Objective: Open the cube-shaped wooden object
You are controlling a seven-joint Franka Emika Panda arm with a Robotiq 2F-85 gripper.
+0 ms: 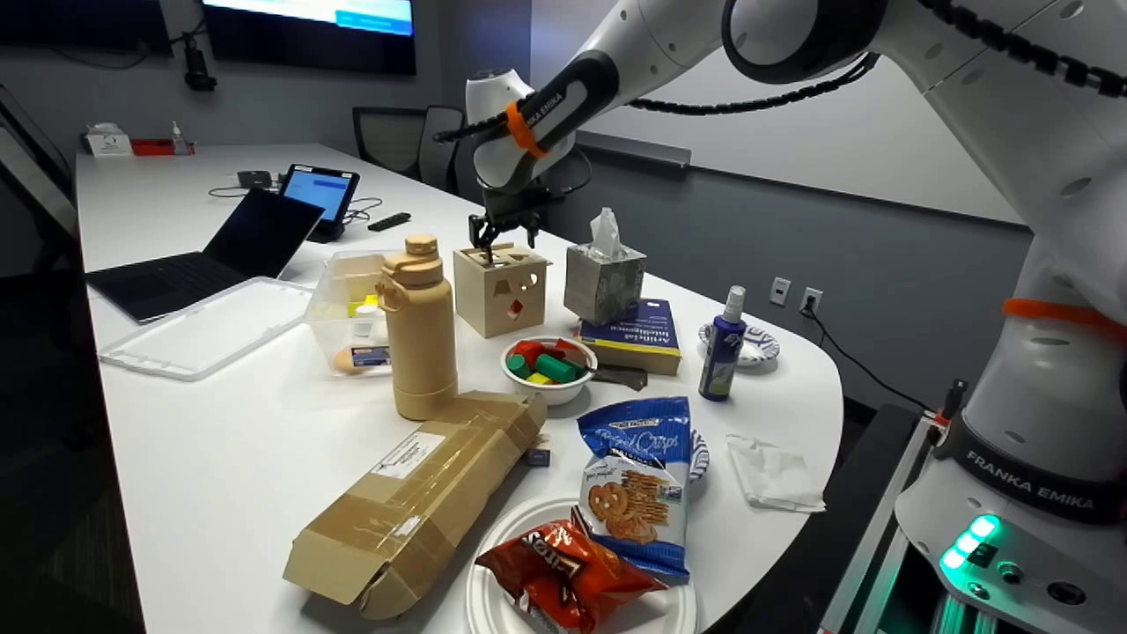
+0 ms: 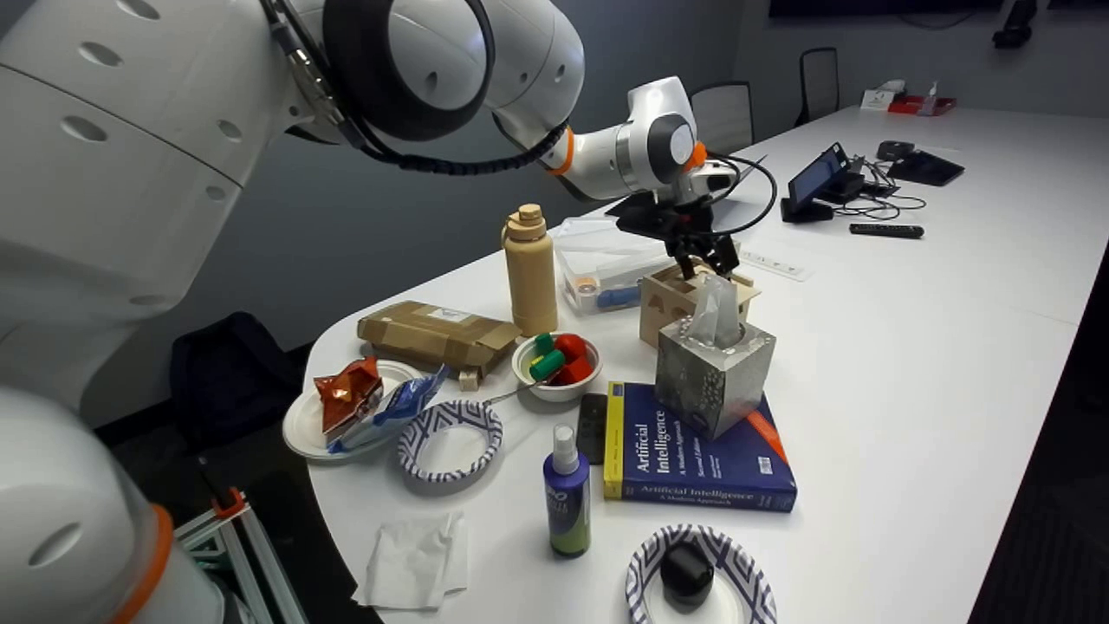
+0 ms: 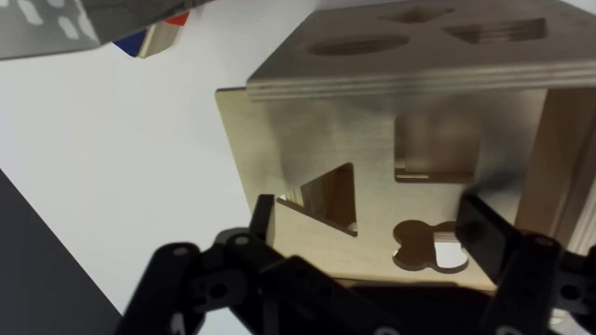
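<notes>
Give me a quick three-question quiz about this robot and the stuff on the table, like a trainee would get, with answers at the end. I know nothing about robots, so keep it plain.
1. Multiple choice: in the wrist view, the gripper is: A) fully shut; B) open; C) out of sight.
2. True or false: the tissue box stands on the blue book.
3. Short answer: in the wrist view, which part of the wooden cube box juts out past its side?

Key
1: B; its fingers stand apart.
2: True.
3: Its top panel, which sticks out toward the picture's left but is not off.
</notes>
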